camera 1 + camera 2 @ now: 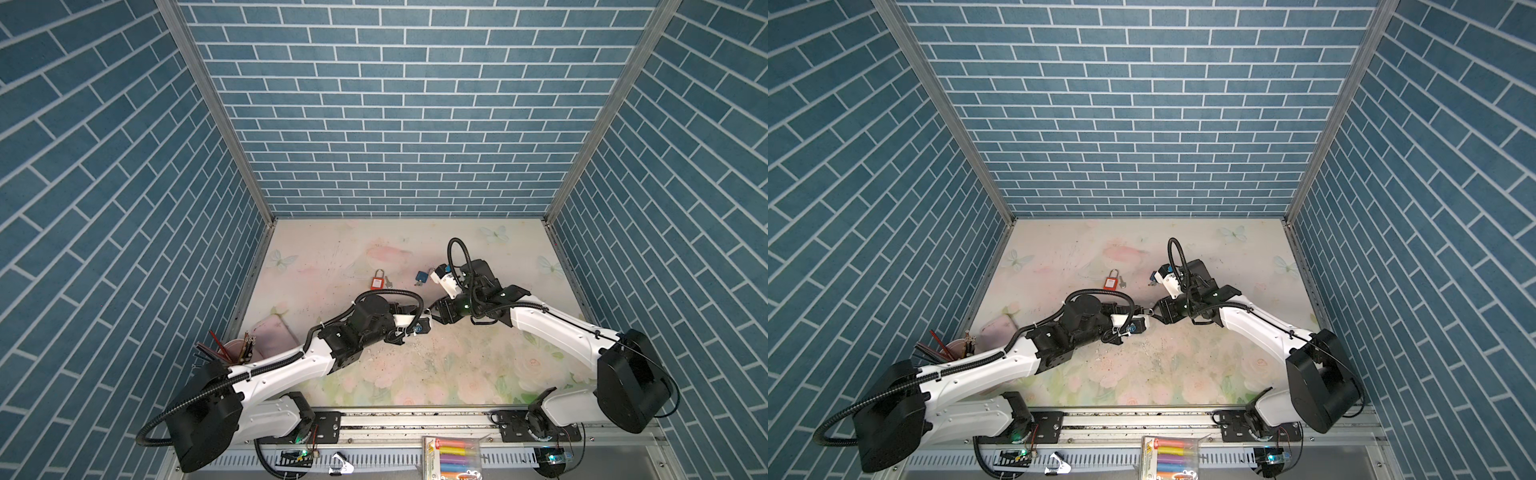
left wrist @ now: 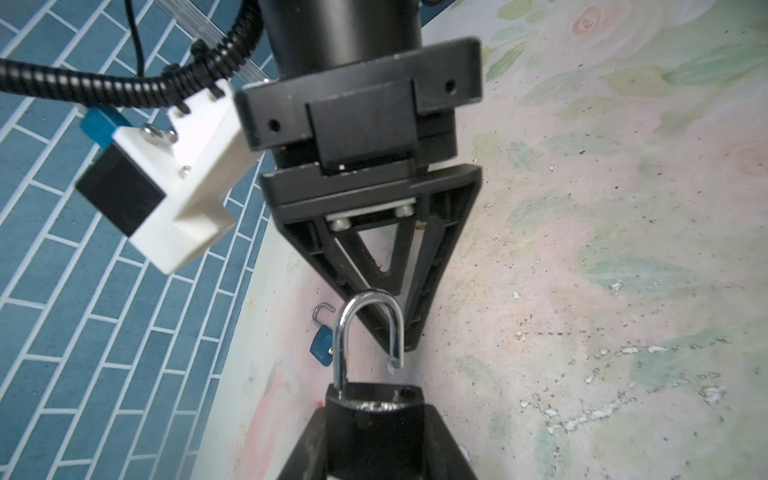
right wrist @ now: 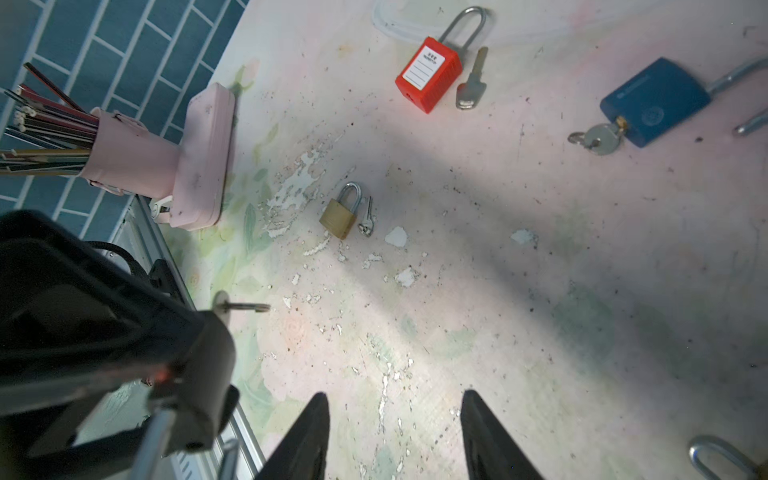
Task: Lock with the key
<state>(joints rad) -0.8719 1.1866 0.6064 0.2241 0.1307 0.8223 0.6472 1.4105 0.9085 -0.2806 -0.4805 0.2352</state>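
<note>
Left gripper [image 2: 374, 411] is clamped on the black padlock [image 2: 370, 397] by its body. The shackle [image 2: 365, 303] is open with one leg out of its hole, and its long axis aims at the right gripper [image 3: 395, 395]. That one's jaws stand apart and empty over bare bench [image 3: 540, 311]. A key [image 3: 245, 306] pokes out beside the left gripper, blade pointing away. The brass padlock [image 3: 338, 212] and red padlock [image 3: 428, 75] lie well apart.

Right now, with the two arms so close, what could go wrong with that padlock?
The left end effector holds the black padlock with its shackle open; the right end effector, jaws apart, could slip off that curved steel. The two end effectors sit close together and might collide. If the grip loosens, the padlock could drop onto the table.
</note>
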